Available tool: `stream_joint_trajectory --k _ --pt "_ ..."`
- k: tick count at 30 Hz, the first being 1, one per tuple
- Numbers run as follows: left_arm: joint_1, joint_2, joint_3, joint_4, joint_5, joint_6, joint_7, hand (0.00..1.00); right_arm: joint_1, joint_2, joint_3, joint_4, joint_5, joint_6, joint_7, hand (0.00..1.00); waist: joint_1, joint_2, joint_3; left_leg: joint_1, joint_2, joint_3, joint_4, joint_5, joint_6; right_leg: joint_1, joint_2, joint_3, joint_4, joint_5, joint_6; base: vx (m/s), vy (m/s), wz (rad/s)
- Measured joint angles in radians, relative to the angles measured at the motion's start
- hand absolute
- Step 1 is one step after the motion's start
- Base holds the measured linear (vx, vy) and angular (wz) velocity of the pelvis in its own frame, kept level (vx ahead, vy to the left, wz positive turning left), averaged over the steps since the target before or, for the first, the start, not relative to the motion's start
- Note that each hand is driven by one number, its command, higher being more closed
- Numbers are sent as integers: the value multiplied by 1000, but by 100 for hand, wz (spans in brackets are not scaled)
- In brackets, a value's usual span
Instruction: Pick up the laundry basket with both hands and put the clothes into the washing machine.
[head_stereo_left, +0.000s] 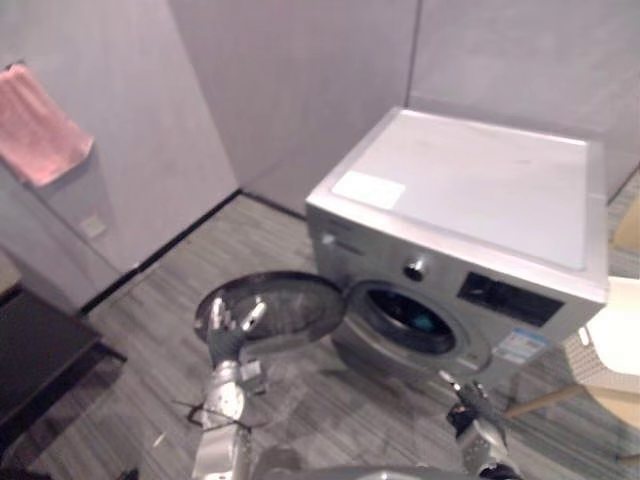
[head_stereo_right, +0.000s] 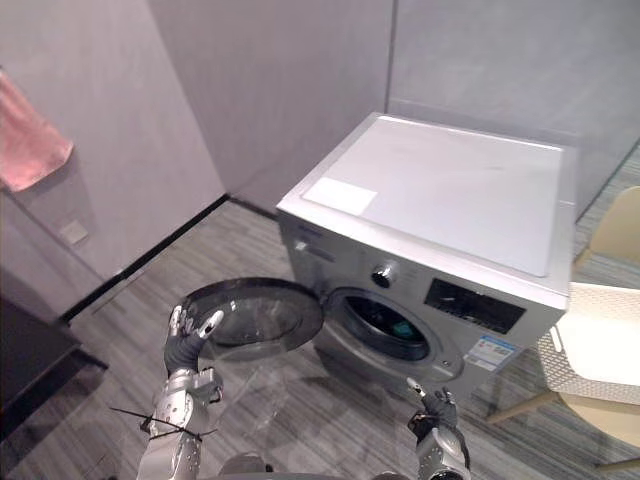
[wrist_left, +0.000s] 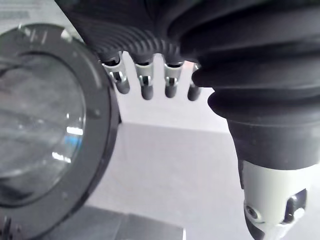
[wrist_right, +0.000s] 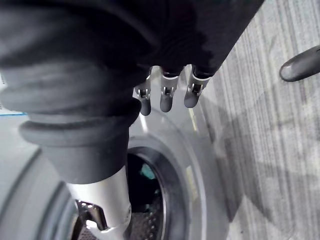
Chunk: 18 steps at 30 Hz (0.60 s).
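Grey-walled corner, striped floor | left hand (head_stereo_right: 185, 345) hovering fingers-apart, empty, beside round glass door (head_stereo_right: 255, 318) | right hand (head_stereo_right: 432, 410) hovering likewise, nearer the drum | teal cloth (head_stereo_right: 400, 328) lying inside silver front-loading washing machine (head_stereo_right: 450, 200), ahead between both hands

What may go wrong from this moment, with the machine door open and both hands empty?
1. The left hand is raised just beside the open door; a small swing may knock it.
2. The chair stands close by the washing machine, near the right hand; that arm might bump it.
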Motion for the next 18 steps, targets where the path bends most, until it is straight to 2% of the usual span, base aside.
stream_joint_trajectory --k 1,2,3,4,5,8,9,13,15,16,17,18 --pt "0 -6 3 -18 3 6 17 0 -9 -17 11 18 14 1 1 0 -10 13 -17 44 -36 -38 -116 -41 -105 -34 -11 4 -4 30 23 -62 347 42" --pt "1 -13 5 -31 8 9 20 0 -11 -15 17 27 15 3 7 0 -13 9 -18 50 -44 -39 -150 -58 -130 -34 -14 6 -25 54 31 -45 351 25" --pt "1 -6 7 -71 19 11 30 0 -12 -12 60 45 12 3 18 0 -12 1 -20 67 -61 -42 -201 -85 -168 -27 -17 22 -66 100 21 -36 284 18" --pt "1 3 4 -92 24 11 33 0 -13 -8 79 55 11 4 28 0 -13 -5 -20 81 -64 -37 -222 -94 -182 -18 -20 30 -79 120 24 -54 342 22" --pt "0 27 -10 -132 35 10 34 0 -12 3 107 56 10 5 36 0 -16 -14 -24 114 -78 -33 -265 -100 -190 3 -32 31 -94 152 36 -45 295 23" --pt "-4 64 -56 -217 82 -21 33 0 -26 10 150 51 7 -2 56 0 -13 -14 -50 155 -84 -22 -357 -100 -190 17 -33 32 -123 214 36 -79 194 7" --pt "-4 74 -64 -241 99 -32 32 0 -33 10 164 49 7 -7 58 0 -11 -13 -67 156 -84 -3 -399 -100 -190 -5 -31 34 -139 231 43 -98 66 -10" --pt "-26 82 -63 -244 144 -40 33 0 -47 10 177 12 6 -19 70 0 -7 -15 -67 154 -86 64 -499 -97 -185 -85 -15 92 -193 301 40 -140 25 -41" --pt "-37 96 -58 -228 175 -39 32 0 -32 13 199 -6 2 -22 71 0 -9 -25 -65 127 -81 110 -499 -104 -167 -126 1 137 -224 347 25 -266 -3 -64" --pt "-54 111 -51 -195 199 -38 34 0 -2 24 207 -37 1 -22 72 0 -12 -41 -66 106 -77 125 -467 -122 -154 -148 5 162 -224 349 24 -288 -26 -53" --pt "-65 119 -51 -175 204 -37 34 0 18 30 209 -58 0 -22 73 0 -14 -46 -66 92 -72 126 -452 -127 -153 -159 11 181 -226 357 36 -205 -46 -40" --pt "-94 132 -51 -129 218 -25 36 0 58 38 210 -101 0 -23 76 0 -20 -53 -66 67 -59 130 -437 -127 -149 -169 28 226 -258 409 96 -189 -83 -26"
